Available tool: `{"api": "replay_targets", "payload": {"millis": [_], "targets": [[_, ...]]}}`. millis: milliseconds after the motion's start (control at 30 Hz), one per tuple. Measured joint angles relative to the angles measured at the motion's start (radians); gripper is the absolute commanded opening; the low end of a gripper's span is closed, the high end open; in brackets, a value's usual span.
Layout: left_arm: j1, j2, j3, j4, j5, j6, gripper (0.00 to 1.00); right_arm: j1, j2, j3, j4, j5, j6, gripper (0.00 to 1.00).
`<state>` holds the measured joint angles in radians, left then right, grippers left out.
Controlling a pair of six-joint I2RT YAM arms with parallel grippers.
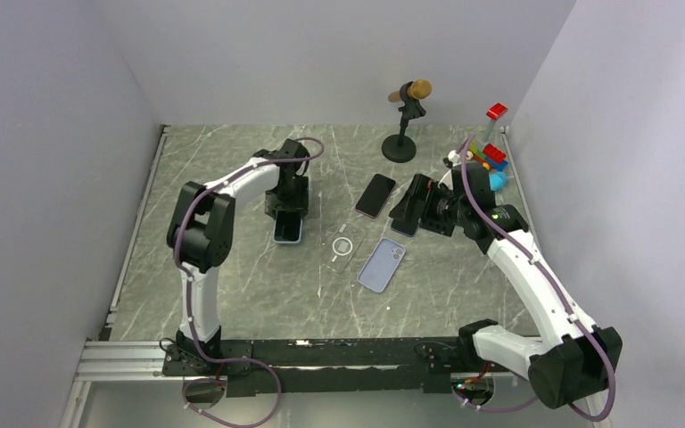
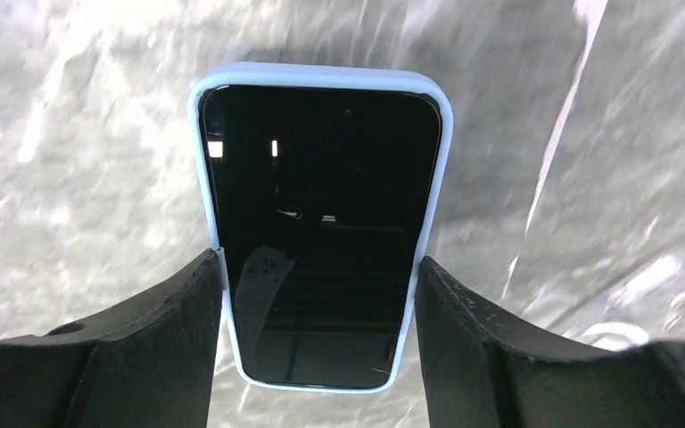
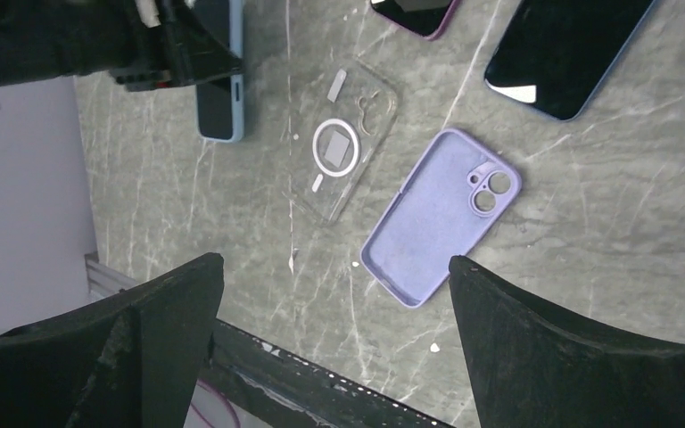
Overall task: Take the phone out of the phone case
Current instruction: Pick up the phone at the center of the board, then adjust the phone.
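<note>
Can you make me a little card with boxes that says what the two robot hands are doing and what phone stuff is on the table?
Left gripper: fingers against both long sides of the blue-cased phone
Right gripper: open, holding nothing
Phone out of its case: not yet
Empty cases lying flat: clear case, purple case
Far side of table: microphone, toy blocks
</note>
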<state>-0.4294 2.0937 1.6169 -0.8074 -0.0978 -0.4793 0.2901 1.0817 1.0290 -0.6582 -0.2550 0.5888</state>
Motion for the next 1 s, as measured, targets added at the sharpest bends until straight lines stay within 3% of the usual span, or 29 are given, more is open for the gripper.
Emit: {"api": "replay_targets", "payload": {"millis": [200,533,800,1000], "targets": [[0.003,-0.255,-0.215,0.032,0.014,0.071,0.00,-0.003,0.032,-0.092,0.077,-0.098,0.051,1.00],[-0.006,-0.644,-0.480,0.149,0.162,0.124,0.00,0.086,0.319,0.000,0.194,-0.260,0.167,1.00],[-0.054,-0.835,-0.567,0.220,0.278,0.154,0.00,0.209,0.578,0.348,0.204,-0.317,0.195,1.00],[-0.087,-0.883,-0.599,0.240,0.286,0.153,0.00,0.279,0.622,0.399,0.216,-0.323,0.196,0.94]]}}
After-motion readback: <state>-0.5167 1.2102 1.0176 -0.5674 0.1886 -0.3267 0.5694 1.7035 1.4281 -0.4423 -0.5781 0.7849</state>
